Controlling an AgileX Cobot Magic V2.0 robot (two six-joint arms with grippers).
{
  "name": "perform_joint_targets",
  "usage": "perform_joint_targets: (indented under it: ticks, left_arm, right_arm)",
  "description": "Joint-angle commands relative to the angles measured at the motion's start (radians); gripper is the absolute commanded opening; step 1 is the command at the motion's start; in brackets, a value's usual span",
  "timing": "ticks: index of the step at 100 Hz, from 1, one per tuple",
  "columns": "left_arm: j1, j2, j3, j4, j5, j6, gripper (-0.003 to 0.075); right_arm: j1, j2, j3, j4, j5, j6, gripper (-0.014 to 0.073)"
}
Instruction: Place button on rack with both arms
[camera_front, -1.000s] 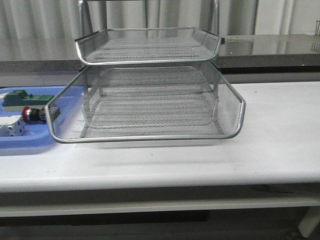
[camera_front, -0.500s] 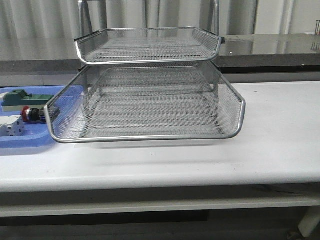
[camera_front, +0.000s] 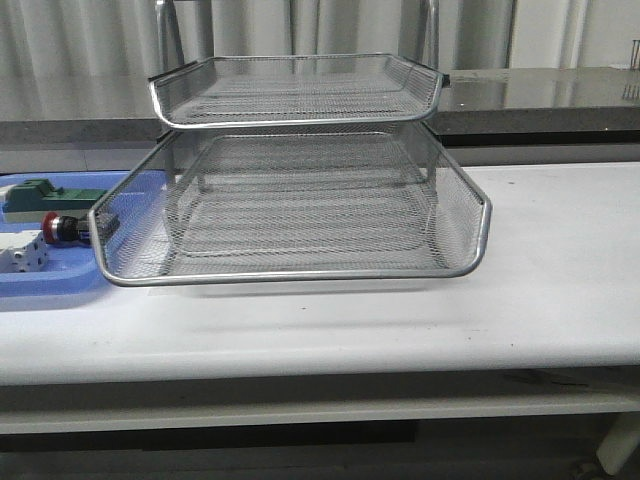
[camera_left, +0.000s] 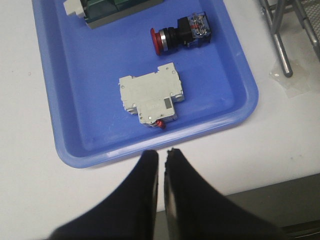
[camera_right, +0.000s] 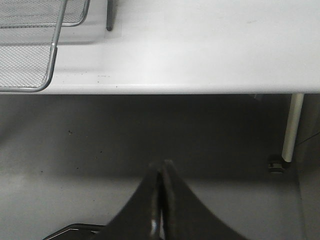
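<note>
The button (camera_left: 180, 36), red head and black-and-blue body, lies on its side in the blue tray (camera_left: 165, 140); the front view shows the button (camera_front: 62, 228) just left of the rack (camera_front: 300, 270). The silver wire-mesh rack stands mid-table with its tiers bare. My left gripper (camera_left: 161, 152) hovers shut over the table just outside the tray's near rim, well short of the button, holding nothing. My right gripper (camera_right: 162, 164) is shut and hangs over the floor off the table's front edge, with a corner of the rack (camera_right: 30, 60) beyond it. Neither arm shows in the front view.
A white block (camera_left: 150, 95) lies in the tray between my left gripper and the button, and a green block (camera_left: 110, 7) sits farther back. Rack legs (camera_left: 280, 40) stand beside the tray. A white table leg (camera_right: 292, 125) drops below the table edge on the right.
</note>
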Motion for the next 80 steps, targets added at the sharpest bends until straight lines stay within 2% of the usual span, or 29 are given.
perform_joint_targets:
  ticks: [1,12,19,55,80]
  left_arm:
    - [0.004,-0.027,-0.036,-0.012,-0.044,0.001,0.0176]
    - [0.004,-0.027,-0.036,-0.012,-0.04,0.001,0.0377]
    - [0.004,-0.027,-0.036,-0.012,-0.04,0.001,0.044]
    - [0.004,-0.025,-0.036,-0.081,-0.054,0.001,0.0445]
    - [0.004,0.057,-0.12,-0.081,-0.037,0.123,0.0517]
  right_arm:
    - [-0.001,0.0,-0.035,-0.015,-0.053,-0.003,-0.0067]
    - [-0.001,0.0,-0.035,-0.015,-0.053,-0.003,-0.0067]
    - [-0.001,0.0,-0.035,-0.015,-0.053,-0.003,-0.0067]
    - [-0.001,0.0,-0.035,-0.015,-0.053,-0.003,-0.0067]
    - [-0.001,0.0,-0.035,-0.015,-0.052,-0.003,-0.0067]
